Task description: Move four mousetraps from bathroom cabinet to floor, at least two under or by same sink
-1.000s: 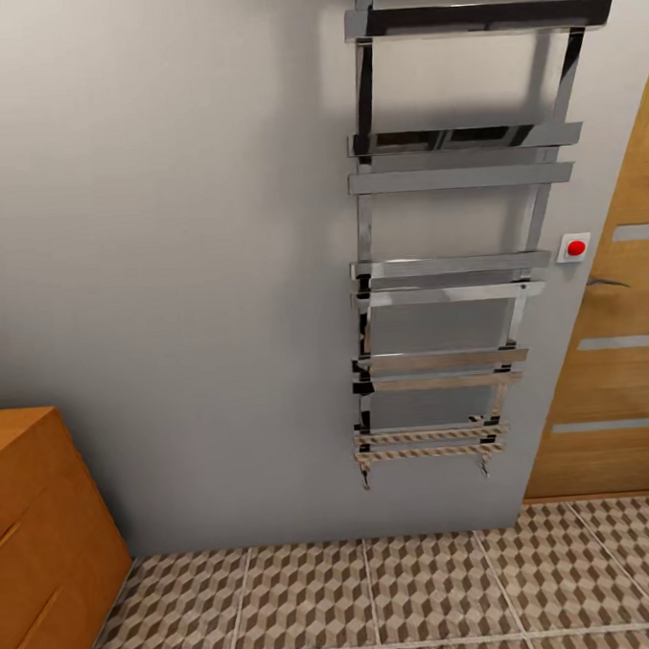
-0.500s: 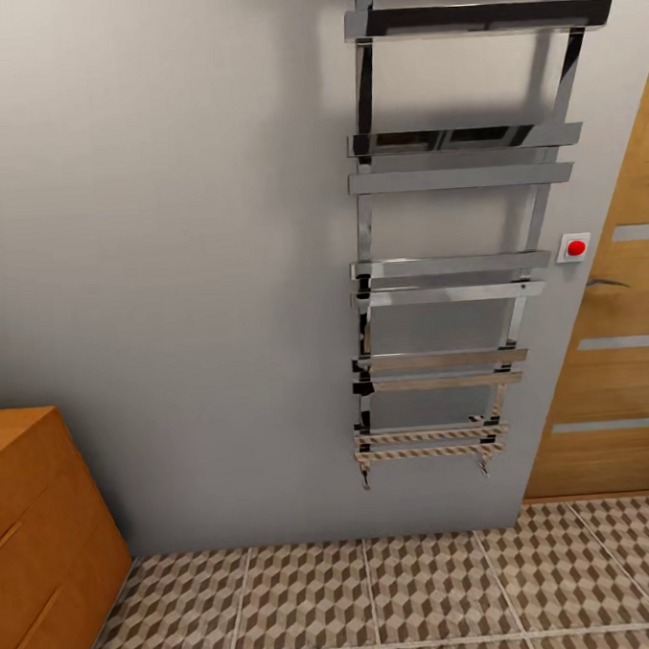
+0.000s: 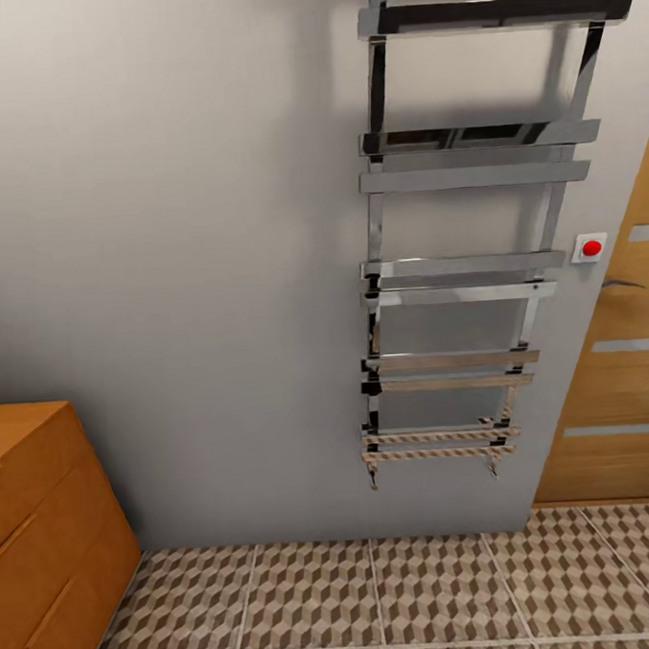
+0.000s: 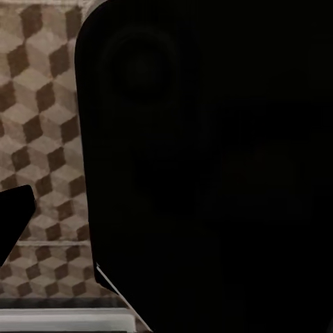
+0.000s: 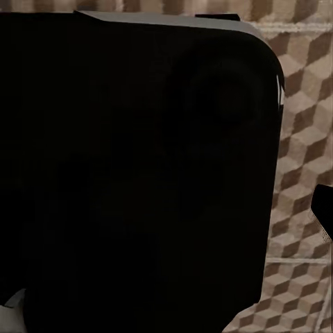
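Note:
The orange-brown wooden cabinet [image 3: 44, 534] stands at the lower left of the head view, against the grey wall, with its grooved drawer fronts shut. The cube-patterned bathroom floor [image 3: 379, 595] runs along the bottom of that view, and its tiles also appear in the left wrist view [image 4: 41, 125] and the right wrist view [image 5: 305, 139]. The mousetraps and the sink are out of view. A dark fingertip [image 4: 12, 218] pokes in at the edge of the left wrist view, and another dark fingertip [image 5: 325, 208] at the edge of the right wrist view. Large black robot parts block most of both wrist views.
A tall chrome towel rail [image 3: 456, 278] hangs on the grey wall. To its right are a small white switch with a red button [image 3: 590, 248] and a wooden door [image 3: 621, 383]. Open tiled floor lies between the cabinet and the door.
The whole head picture has shifted slightly to the right, so the camera has turned a little to the left. Nothing in the room has moved.

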### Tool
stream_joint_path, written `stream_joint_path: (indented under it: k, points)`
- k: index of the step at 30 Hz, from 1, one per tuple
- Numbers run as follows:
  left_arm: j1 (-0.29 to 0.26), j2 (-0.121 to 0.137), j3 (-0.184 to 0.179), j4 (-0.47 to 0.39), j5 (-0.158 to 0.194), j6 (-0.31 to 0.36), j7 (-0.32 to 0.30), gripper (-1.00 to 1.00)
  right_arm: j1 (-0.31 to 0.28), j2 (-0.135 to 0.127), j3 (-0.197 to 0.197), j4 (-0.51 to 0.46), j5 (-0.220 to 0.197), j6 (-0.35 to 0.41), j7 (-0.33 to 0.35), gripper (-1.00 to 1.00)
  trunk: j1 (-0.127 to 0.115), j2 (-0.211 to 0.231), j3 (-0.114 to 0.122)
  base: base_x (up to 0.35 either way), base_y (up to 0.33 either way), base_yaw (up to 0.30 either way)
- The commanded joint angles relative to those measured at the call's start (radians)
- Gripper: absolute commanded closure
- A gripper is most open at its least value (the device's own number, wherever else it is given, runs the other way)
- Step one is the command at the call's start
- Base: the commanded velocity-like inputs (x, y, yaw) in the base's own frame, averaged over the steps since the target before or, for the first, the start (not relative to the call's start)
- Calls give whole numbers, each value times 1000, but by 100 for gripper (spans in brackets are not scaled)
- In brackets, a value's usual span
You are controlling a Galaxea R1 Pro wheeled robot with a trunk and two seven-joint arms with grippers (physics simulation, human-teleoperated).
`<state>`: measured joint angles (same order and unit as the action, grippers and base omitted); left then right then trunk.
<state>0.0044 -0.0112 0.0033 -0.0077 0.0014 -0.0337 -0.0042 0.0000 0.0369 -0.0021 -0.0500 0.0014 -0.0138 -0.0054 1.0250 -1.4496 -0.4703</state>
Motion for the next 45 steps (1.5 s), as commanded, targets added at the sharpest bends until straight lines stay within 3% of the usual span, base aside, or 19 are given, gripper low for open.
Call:
stream_joint_path:
  k: [1,9,33,45]
  points:
    - [0,0,0,-1,0,-10,0,-100,0,0,0,-1,0,-1,-1,-100,0,0,-1,0,0,205]
    - [0,0,-1,2,0,-48,0,-100,0,0,-1,-5,-1,-2,-1,-100,0,0,-5,0,0,230]
    - [0,-1,-5,9,2,-54,0,-100,0,0,-1,-5,0,-2,-2,-100,0,0,-18,0,-1,244]
    - [0,-1,-3,8,2,-54,0,-100,0,1,0,-5,0,-2,-2,-100,0,0,-22,0,-145,245]
